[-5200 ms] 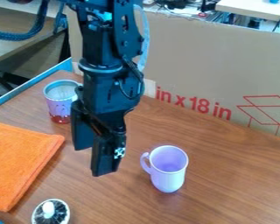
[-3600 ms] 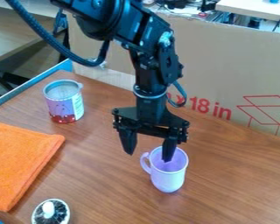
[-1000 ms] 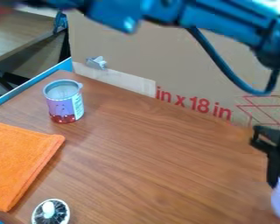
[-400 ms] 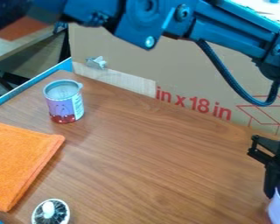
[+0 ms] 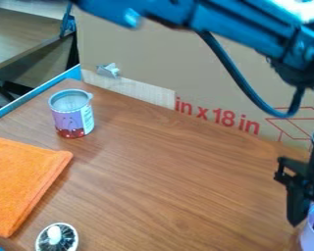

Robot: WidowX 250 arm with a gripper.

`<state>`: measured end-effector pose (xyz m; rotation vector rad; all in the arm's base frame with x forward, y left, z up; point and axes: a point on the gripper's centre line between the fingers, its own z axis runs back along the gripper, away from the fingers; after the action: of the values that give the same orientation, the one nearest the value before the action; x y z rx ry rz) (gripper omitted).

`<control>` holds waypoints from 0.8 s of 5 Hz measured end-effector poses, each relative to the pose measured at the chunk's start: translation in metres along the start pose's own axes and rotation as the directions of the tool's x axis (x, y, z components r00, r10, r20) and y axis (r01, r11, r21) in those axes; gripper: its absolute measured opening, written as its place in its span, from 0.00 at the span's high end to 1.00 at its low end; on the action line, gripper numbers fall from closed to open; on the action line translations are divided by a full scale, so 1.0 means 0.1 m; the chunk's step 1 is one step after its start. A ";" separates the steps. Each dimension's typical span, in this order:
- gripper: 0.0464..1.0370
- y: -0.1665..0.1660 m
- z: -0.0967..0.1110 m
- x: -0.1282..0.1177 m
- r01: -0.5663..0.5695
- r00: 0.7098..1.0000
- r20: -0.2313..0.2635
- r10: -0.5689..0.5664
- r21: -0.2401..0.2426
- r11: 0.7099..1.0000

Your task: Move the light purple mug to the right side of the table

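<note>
At the left, we leave the orange cloth [image 5: 20, 184], the white-knobbed round piece [image 5: 57, 238] and the purple can [image 5: 71, 115] alone on the worktop [image 5: 179, 176]. At the lower right, the end effector [image 5: 307, 224] is down at the pale mug [image 5: 311, 239]; we cannot tell how far open it is or whether it grips the mug. We judge it best to keep the mug upright, check its base is supported before releasing, then rise straight, without catching the rim.

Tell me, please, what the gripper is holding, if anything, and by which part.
The gripper is at the lavender mug, by its rim; whether it holds it cannot be told.
</note>
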<state>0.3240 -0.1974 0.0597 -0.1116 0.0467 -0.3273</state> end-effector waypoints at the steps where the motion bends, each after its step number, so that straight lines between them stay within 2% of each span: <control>1: 0.16 0.05 0.23 -0.10 -0.004 0.999 0.050 0.002 0.030 1.000; 2: 0.02 0.12 0.53 -0.29 -0.009 0.994 0.110 0.002 0.066 0.998; 3: 0.03 0.14 0.77 -0.61 0.021 0.997 0.065 -0.027 0.098 0.995; 4: 0.03 -0.07 0.80 -0.99 0.092 0.996 -0.033 -0.089 0.128 0.987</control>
<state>0.2331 -0.1636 0.1422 0.0199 0.0470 -0.4218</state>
